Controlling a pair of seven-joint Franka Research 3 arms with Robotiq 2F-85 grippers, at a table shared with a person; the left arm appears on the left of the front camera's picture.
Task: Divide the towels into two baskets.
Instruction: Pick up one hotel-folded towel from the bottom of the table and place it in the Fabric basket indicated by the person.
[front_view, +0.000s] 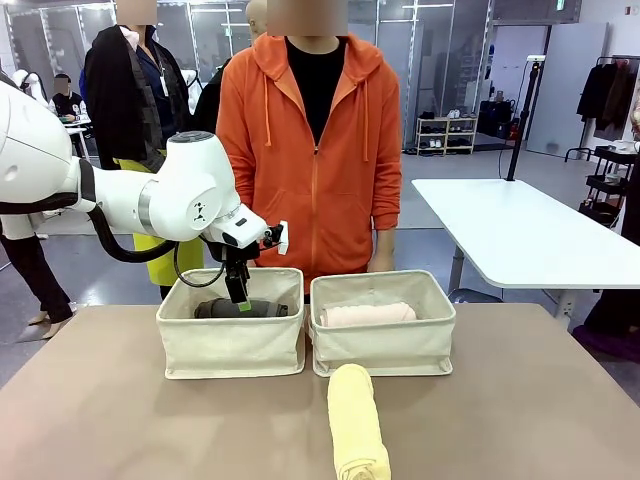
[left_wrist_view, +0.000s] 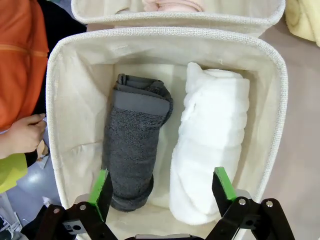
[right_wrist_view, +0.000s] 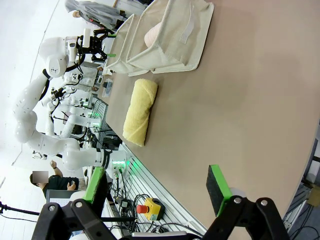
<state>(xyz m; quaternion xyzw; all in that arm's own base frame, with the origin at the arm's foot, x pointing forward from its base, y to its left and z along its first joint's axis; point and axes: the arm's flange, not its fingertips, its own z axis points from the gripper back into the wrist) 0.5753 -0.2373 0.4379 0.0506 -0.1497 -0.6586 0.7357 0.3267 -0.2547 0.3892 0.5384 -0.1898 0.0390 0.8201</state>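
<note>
The left gripper (left_wrist_view: 162, 185) hangs wide open over the left cloth basket (left_wrist_view: 165, 33), where a fuzzy dark grey towel (left_wrist_view: 132, 150) and a fluffy white towel (left_wrist_view: 210, 145) lie rolled side by side. The soft pink towel (front_view: 367, 314) lies in the right basket (front_view: 380, 350), and the yellow towel (front_view: 355, 420) lies rolled by the table's (front_view: 520, 400) near edge. The right gripper (right_wrist_view: 156, 182) is wide open too, holding nothing.

The left gripper (front_view: 238, 290) hangs over the dark grey towel (front_view: 250, 309) in the left basket (front_view: 232, 348); the pink towel (front_view: 367, 314) lies in the right basket (front_view: 385, 350), the yellow towel (front_view: 357, 425) on the table (front_view: 140, 420).
</note>
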